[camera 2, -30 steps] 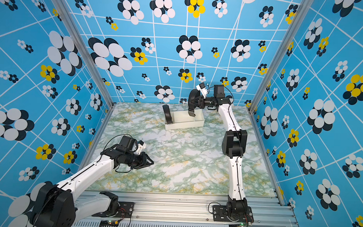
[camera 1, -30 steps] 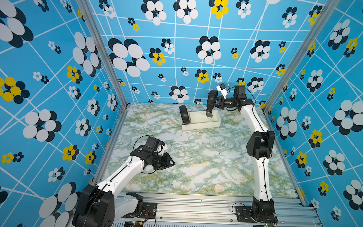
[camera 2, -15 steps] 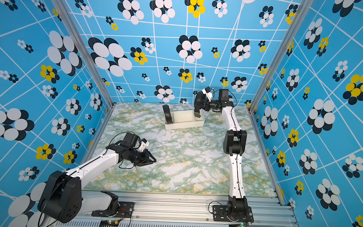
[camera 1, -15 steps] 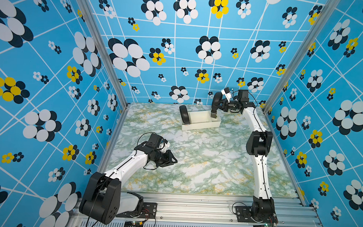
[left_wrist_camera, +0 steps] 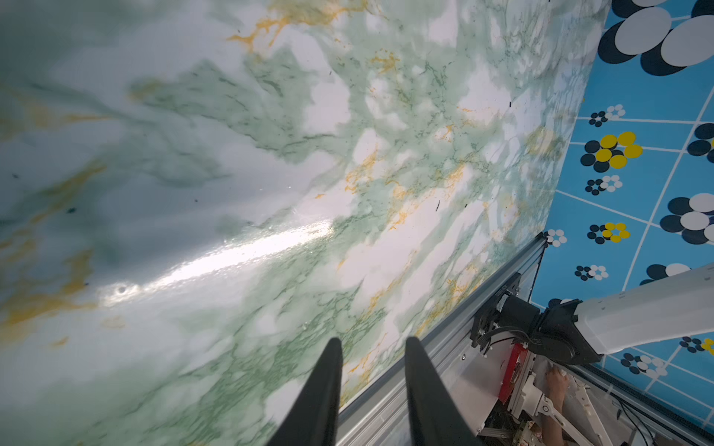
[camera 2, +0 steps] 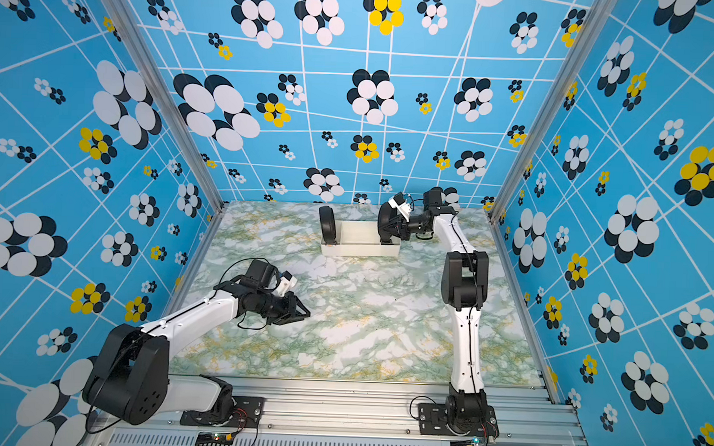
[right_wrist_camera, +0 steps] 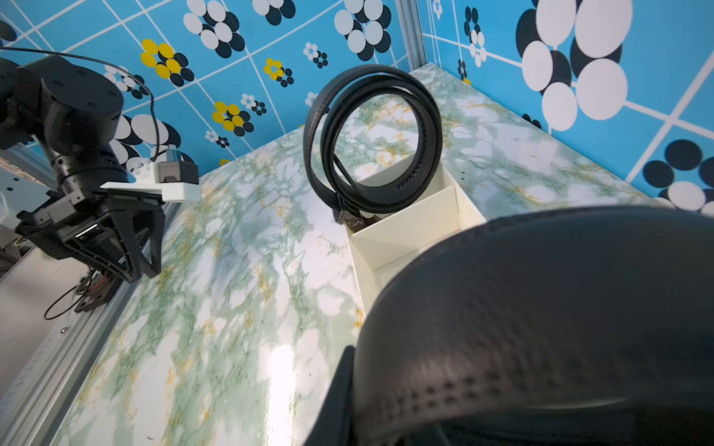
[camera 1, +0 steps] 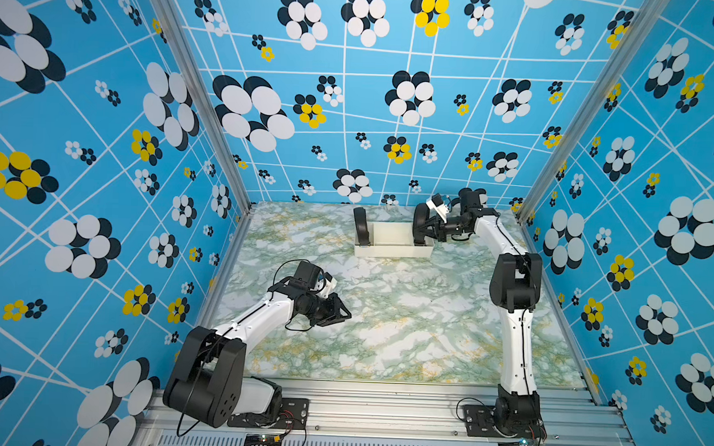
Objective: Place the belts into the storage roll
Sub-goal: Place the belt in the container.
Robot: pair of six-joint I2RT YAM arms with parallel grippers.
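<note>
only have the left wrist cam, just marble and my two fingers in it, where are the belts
observer: The first belt is coiled and stands on edge in one end compartment of the white tray, at the far end of the tabletop.
operator: and the other one
observer: The right gripper is shut on the second belt, also coiled, holding it upright at the tray's opposite end. I cannot tell whether it rests on the tray floor.
operator: is my left gripper close to the tray
observer: No. The left gripper is open and empty above bare tabletop, well short of the tray.
</note>
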